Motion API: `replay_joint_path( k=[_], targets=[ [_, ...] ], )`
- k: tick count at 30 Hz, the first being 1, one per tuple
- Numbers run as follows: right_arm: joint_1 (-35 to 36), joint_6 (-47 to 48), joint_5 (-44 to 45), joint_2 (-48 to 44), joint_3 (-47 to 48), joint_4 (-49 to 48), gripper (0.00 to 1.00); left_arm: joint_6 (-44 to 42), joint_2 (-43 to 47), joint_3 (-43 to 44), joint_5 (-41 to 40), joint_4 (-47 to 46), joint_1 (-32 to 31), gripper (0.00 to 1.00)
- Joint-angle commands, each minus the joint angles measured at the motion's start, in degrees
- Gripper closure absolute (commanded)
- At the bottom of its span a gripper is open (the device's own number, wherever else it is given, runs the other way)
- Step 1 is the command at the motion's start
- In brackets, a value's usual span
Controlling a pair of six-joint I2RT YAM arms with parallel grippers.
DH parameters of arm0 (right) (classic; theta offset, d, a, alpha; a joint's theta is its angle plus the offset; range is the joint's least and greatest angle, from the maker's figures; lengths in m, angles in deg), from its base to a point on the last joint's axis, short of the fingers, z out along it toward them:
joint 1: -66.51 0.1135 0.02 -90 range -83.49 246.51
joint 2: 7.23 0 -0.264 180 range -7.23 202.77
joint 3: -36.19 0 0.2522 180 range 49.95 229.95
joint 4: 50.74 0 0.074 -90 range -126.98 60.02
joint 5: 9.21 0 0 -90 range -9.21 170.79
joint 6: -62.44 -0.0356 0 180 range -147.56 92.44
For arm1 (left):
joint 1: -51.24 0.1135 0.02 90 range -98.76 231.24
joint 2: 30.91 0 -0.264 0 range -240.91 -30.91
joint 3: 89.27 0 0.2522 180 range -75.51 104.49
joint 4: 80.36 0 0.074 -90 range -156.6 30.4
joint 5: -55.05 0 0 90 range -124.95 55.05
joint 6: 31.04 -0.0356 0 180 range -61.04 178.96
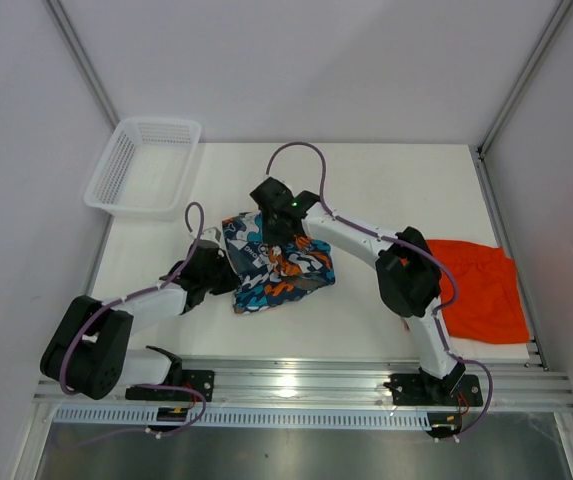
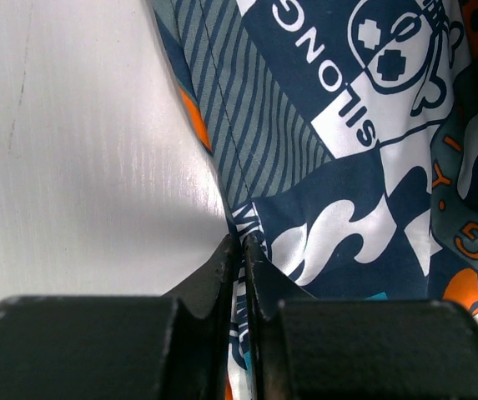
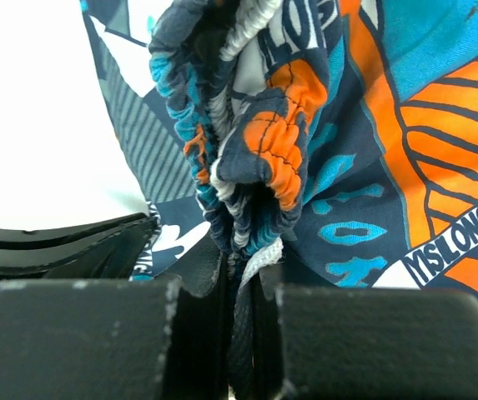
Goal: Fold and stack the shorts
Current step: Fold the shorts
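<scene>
Top external view: printed shorts (image 1: 281, 268), soft fabric in a busy navy, teal, orange and white cartoon pattern, lie bunched near the middle of the white worktop (image 1: 396, 190).

Left hand (image 1: 228, 275) meets the bundle from 8 o'clock and touches its left edge. Right hand (image 1: 278, 228) sits on the bundle's 12 o'clock edge, with its arm reaching in from 4 o'clock.

Orange shorts (image 1: 481, 290), plain bright fabric, lie spread fairly flat at 3 o'clock on the worktop. They are well apart from the printed pair and neither hand touches them. Their outer edge comes close to the worktop's right border.

White plastic mesh basket (image 1: 156, 125) sits at the 10 o'clock corner, well apart from both pairs.

Left wrist view: the black fingers are drawn almost together, with only a thin fold of the printed cloth between the tips. The pinch is on the fabric's edge, right where it meets the bare worktop. From there the cloth fans out toward 1 o'clock.

Right wrist view: the fingers are nearly closed here too, clamped on the gathered elastic waistband (image 3: 259, 142) of the printed shorts. The ruffled band rises from the tips toward 12 o'clock, and the printed cloth fills the 3 o'clock side.
</scene>
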Motion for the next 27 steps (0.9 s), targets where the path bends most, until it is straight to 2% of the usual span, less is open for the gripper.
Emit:
replay_joint_path(
  k=[1,18,25,27],
  targets=[
    [0.82,0.64,0.36,-1.92,3.08,-0.1,0.99,-0.31,1.02,0.78,-0.99,1.66,-0.39,0.89],
    [3.45,1.07,-0.52,3.8,2.64,-1.68,0.97,-0.4,1.37,1.13,-1.25,2.36,-0.3,0.89],
    [3.98,1.51,-0.35,5.65,2.99,-1.07,0.82,-0.49,1.46,1.22,-1.34,2.45,-0.39,0.89],
    [4.33,1.95,-0.17,5.12,3.08,-0.9,0.72,-0.4,1.37,1.04,-1.25,2.54,-0.39,0.89]
  ],
)
